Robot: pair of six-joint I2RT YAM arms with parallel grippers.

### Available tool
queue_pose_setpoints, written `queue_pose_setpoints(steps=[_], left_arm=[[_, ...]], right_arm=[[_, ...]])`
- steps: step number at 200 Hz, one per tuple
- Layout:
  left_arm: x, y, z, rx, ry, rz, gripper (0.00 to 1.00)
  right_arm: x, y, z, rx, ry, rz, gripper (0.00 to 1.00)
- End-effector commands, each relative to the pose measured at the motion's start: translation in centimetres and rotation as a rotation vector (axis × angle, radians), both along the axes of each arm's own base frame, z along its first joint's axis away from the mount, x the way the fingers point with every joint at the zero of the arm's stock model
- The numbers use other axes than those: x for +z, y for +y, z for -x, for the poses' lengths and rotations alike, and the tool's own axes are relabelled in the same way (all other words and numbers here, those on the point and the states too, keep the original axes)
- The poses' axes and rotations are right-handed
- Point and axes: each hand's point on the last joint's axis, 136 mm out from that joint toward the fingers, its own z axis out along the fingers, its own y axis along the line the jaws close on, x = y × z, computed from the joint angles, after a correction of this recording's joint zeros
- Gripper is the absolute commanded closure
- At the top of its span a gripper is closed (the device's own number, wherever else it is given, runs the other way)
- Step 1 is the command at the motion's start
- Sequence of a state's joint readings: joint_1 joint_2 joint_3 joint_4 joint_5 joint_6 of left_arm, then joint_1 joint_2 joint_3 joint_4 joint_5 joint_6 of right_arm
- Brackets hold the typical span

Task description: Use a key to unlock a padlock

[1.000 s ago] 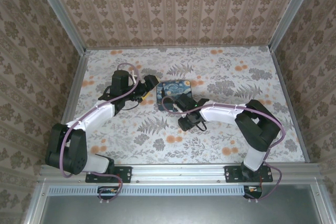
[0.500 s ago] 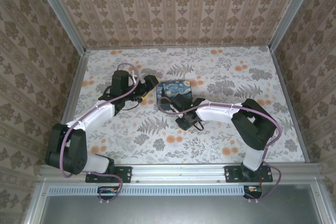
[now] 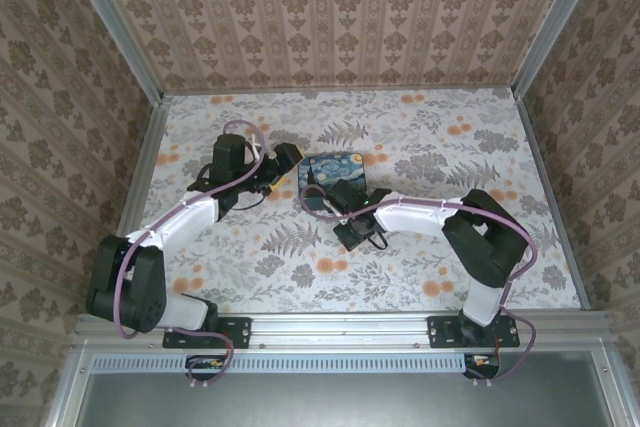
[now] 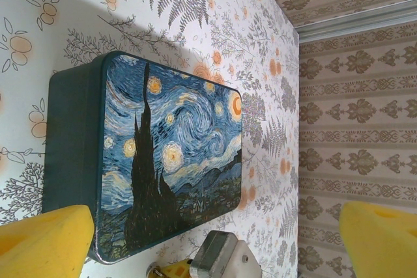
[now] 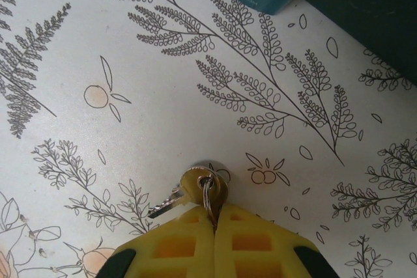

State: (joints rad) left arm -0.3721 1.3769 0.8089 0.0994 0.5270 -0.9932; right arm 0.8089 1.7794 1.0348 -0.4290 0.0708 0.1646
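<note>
The key [image 5: 174, 195] is small and brass-headed, lying with its blade pointing left on the flowered table. Its wire ring [image 5: 207, 192] is pinched between the yellow fingertips of my right gripper [image 5: 214, 211], which is shut. This gripper [image 3: 318, 203] sits just in front of the near right corner of the blue painted tin box [image 3: 335, 173]. My left gripper [image 3: 287, 159] hovers left of the box, and its yellow fingers [image 4: 45, 242] stand wide open with nothing between them. I cannot make out the padlock.
The tin box [image 4: 169, 154] lies flat with its lid shut. The right gripper's yellow fingertip [image 4: 171, 269] and silver wrist camera [image 4: 218, 258] show just beside the box's edge. Papered walls and aluminium posts close in the table [image 3: 440, 147] on three sides.
The right arm slid a little left and toward the near side of the box, and its fingers closed on the key ring. The left arm held still.
</note>
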Motion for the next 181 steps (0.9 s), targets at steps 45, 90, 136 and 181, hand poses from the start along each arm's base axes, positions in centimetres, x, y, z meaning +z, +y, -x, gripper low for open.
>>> queue_pose_setpoints(steps=[45,90,136,181], left_arm=[[0.3,0.1,0.4,-0.013,-0.017,0.004,0.02],[0.2,0.1,0.5,-0.014,-0.017,0.004,0.02],[0.4,-0.1,0.6,-0.022,-0.018,0.013,0.02],[1.0,-0.5,0.5,-0.025,-0.021,0.048,0.02]], right_arm=[[1.2,1.1,1.6,-0.028,0.021,-0.125,1.0],[2.5,0.8,1.5,-0.042,-0.006,-0.141,1.0],[5.1,1.0,0.9,-0.057,-0.059,-0.179,1.0],[9.4,1.9,-0.6,-0.093,-0.12,-0.255,1.0]])
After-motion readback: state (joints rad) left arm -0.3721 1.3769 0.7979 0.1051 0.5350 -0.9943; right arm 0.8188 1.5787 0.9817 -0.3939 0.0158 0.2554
